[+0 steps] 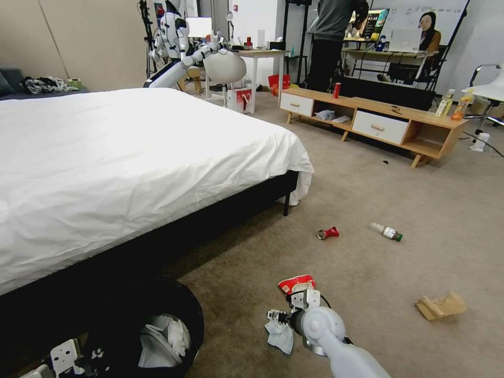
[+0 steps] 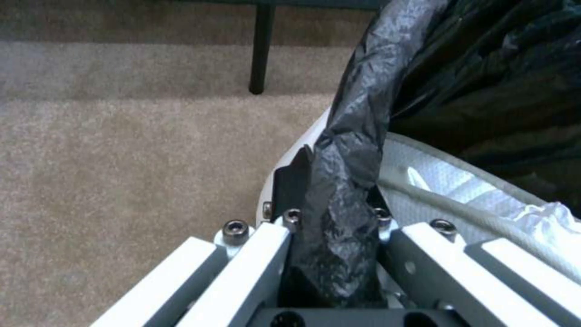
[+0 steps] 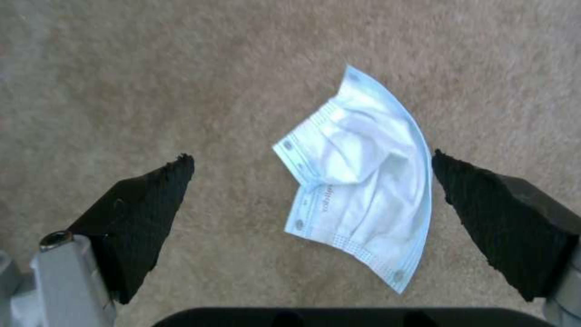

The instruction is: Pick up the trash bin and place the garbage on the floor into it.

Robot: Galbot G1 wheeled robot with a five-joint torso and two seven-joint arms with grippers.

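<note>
Hovering spread over the carpet, the right gripper (image 3: 312,177) has the crumpled pale-blue pleated face mask (image 3: 357,181) between its fingertips, nearer one; the left gripper (image 2: 330,236) pinches the black-bagged white trash bin's rim (image 2: 357,150).

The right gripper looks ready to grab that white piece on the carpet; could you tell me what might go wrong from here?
1. The mask lies flat on the carpet, off-centre between the open right gripper fingers, nearer one pad; closing could catch only an edge or carpet pile.
2. The left gripper pinches just the bag and rim of the bin; the thin plastic might slip or tear.
3. The packet lies close by and could get nudged.
</note>
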